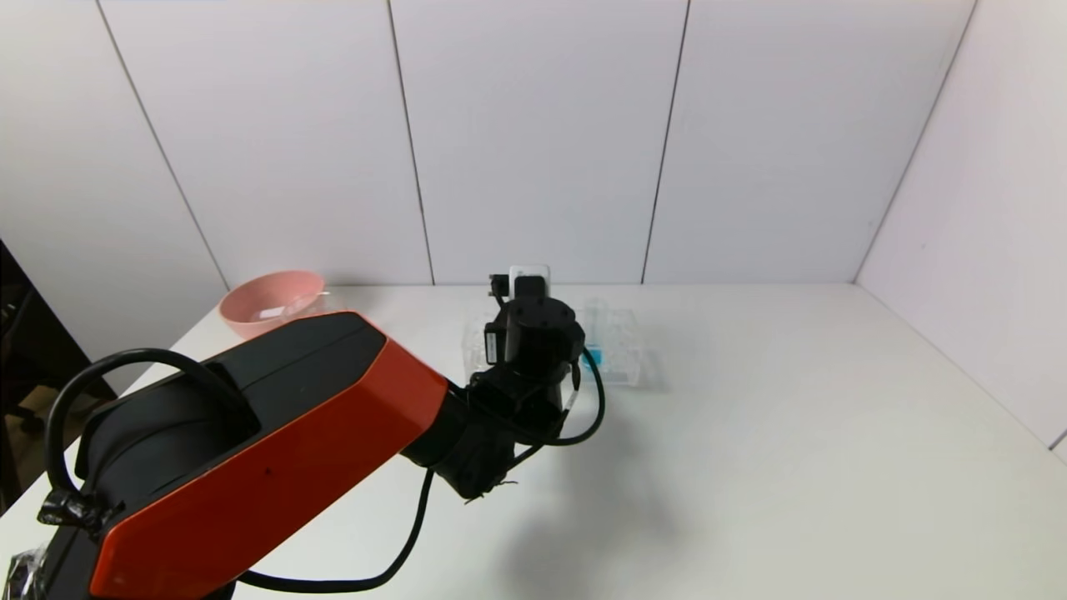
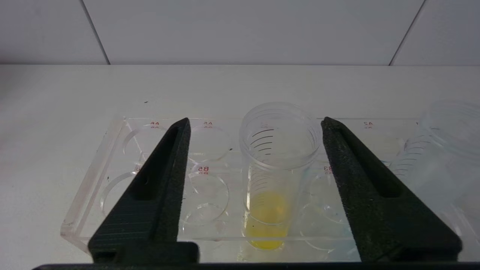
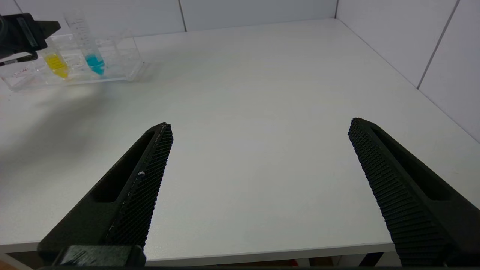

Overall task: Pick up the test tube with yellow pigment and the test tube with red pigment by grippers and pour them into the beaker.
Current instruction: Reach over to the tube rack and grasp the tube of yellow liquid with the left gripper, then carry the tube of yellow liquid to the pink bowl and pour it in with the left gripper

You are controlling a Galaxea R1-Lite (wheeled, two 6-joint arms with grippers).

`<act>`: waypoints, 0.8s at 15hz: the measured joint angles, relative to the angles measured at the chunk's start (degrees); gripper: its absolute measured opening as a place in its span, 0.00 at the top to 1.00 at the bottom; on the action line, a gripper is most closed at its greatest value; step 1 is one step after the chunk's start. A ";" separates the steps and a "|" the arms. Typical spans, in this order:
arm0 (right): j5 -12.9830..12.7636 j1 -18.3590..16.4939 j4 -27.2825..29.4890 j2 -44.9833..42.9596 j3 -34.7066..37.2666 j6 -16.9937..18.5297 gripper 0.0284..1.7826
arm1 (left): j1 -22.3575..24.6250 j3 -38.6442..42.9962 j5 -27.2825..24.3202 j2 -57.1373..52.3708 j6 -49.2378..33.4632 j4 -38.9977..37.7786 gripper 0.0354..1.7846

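The test tube with yellow pigment (image 2: pixel 277 168) stands upright in a clear rack (image 2: pixel 93 180), with yellow liquid in its tip. My left gripper (image 2: pixel 255 122) is open with one jaw on each side of the tube, neither touching it. In the head view the left arm's wrist (image 1: pixel 533 333) hangs over the rack (image 1: pixel 621 354) and hides the tube. My right gripper (image 3: pixel 260 123) is open and empty above the table's front edge; from there the yellow tube (image 3: pixel 56 64) shows far off. No tube with red pigment is in view. A small clear vessel (image 1: pixel 304 307), apparently the beaker, stands by the pink bowl.
A tube with blue liquid (image 3: pixel 92 56) stands in the same rack beside the yellow one. A pink bowl (image 1: pixel 265 302) sits at the table's far left corner. White walls close the table's back and right side.
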 joint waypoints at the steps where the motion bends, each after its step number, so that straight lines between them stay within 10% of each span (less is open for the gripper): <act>1: 0.02 -0.02 0.02 0.00 0.00 0.00 0.04 | -0.09 0.00 0.00 0.00 0.11 0.02 0.51; 4: 0.05 -0.02 0.02 0.00 0.00 0.00 0.04 | -0.28 -0.24 -0.02 -0.07 0.61 0.02 0.75; 12: 0.02 0.00 0.05 0.00 0.00 0.00 0.04 | -0.59 -1.66 0.02 -1.78 5.52 -1.46 0.77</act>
